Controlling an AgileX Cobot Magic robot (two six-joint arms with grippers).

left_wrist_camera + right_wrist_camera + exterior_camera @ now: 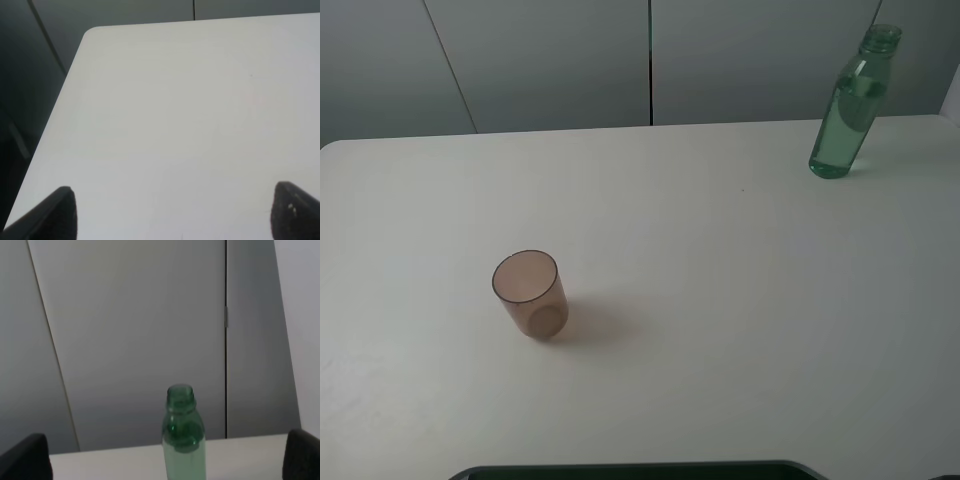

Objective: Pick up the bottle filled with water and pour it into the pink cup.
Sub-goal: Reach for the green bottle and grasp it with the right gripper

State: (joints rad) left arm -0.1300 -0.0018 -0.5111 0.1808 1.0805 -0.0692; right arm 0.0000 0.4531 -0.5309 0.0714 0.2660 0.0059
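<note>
The green bottle stands upright and uncapped at the far right of the white table, mostly full of water. The pink cup stands upright and empty at the left centre. Neither gripper shows in the exterior high view. In the right wrist view the bottle stands ahead, between the two dark fingertips, which are wide apart; my right gripper is open and empty. In the left wrist view my left gripper is open over bare table; its fingertips hold nothing.
Grey wall panels rise behind the table's far edge. A dark edge runs along the bottom of the exterior high view. The table's rounded far-left corner shows in the left wrist view.
</note>
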